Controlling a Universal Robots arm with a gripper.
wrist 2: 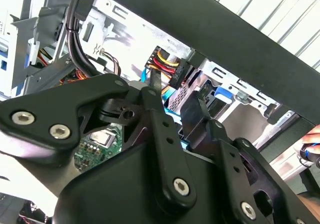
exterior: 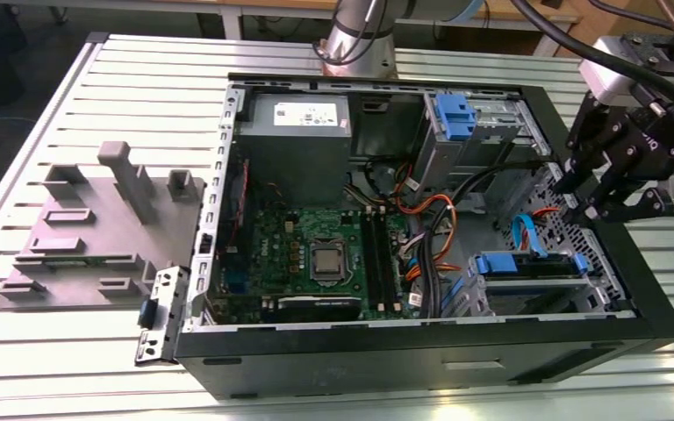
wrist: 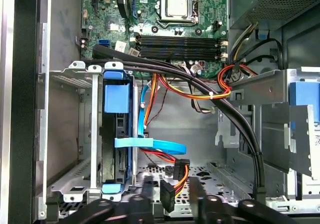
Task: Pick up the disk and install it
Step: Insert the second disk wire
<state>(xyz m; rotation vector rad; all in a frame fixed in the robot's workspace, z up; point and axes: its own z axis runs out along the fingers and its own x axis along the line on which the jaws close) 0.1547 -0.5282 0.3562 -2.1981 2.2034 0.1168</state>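
Evidently we have the pincer (exterior: 585, 200) open and empty, its fingers (wrist: 146, 191) spread apart with nothing clamped between them. It hangs over the wall of the open computer case (exterior: 431, 351) on the exterior view's right, just above the opening. In the first wrist view a loose black power connector (wrist: 167, 196) on red and yellow wires dangles just beyond the fingertips, and we cannot tell whether it touches them. A little farther in stands the metal drive cage (wrist: 65, 76), and the disk (wrist: 121, 139) sits on edge inside it between its blue rails, at the near corner of the case on the exterior view's right. A flat blue data cable (wrist: 155, 144) reaches the disk's end, and a thick black cable bundle (wrist: 200, 81) crosses above the cage. Beyond lie the motherboard (exterior: 313, 254) and the grey power supply (exterior: 296, 132), the whole case resting on the slatted table (exterior: 80, 368). We judge the disk already lodged in its bay, so the work stands at or near the seating step. Any further move calls for keeping the fingers clear of those cables.
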